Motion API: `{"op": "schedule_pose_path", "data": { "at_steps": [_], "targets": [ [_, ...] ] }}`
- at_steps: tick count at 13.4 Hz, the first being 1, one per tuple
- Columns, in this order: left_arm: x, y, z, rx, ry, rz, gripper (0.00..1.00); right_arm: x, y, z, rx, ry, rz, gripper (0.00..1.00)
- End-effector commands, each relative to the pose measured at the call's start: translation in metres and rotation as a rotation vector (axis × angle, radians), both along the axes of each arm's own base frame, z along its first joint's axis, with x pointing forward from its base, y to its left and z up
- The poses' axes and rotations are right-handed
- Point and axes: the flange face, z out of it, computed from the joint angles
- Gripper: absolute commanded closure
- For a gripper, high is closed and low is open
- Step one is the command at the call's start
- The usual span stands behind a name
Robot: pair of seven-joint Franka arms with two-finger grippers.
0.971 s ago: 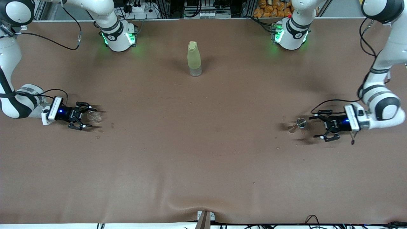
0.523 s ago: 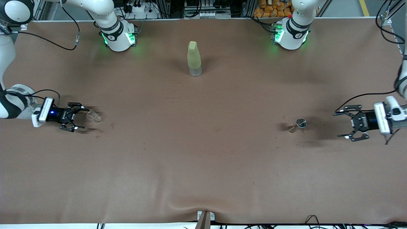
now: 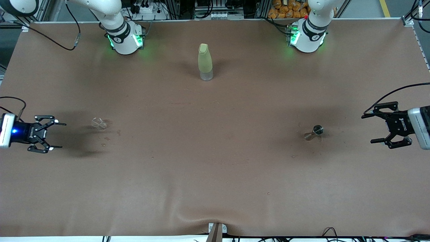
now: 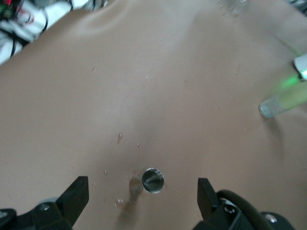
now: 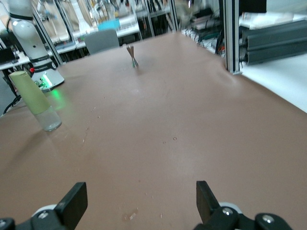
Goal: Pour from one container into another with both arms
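A small clear glass (image 3: 99, 123) stands toward the right arm's end of the table. A metal jigger (image 3: 315, 131) stands toward the left arm's end. My right gripper (image 3: 61, 135) is open and empty, well apart from the glass, near the table's end. My left gripper (image 3: 368, 128) is open and empty too, well apart from the jigger. In the left wrist view the jigger (image 4: 152, 180) lies ahead of the open left gripper (image 4: 142, 194). The right wrist view shows the open right gripper (image 5: 139, 196) and the distant jigger (image 5: 132, 56); the glass is out of that view.
A tall yellow-green bottle (image 3: 205, 62) with a clear base stands mid-table, farther from the front camera than both vessels; it shows in both wrist views (image 4: 283, 100) (image 5: 33, 98). Small wet spots (image 3: 104, 145) mark the brown cloth by the glass.
Both grippers have drawn back from their vessels toward the table's ends, staying open. The glass and the jigger have stayed in place.
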Motion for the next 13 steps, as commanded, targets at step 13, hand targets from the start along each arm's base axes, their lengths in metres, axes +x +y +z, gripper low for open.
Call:
{"op": "schedule_pose_path", "data": {
  "at_steps": [13],
  "targets": [
    [-0.001,-0.158,0.050,0.578,0.299,0.920,0.00,-0.004,0.163,0.225,-0.628,0.186,-0.270,0.00]
  ]
}}
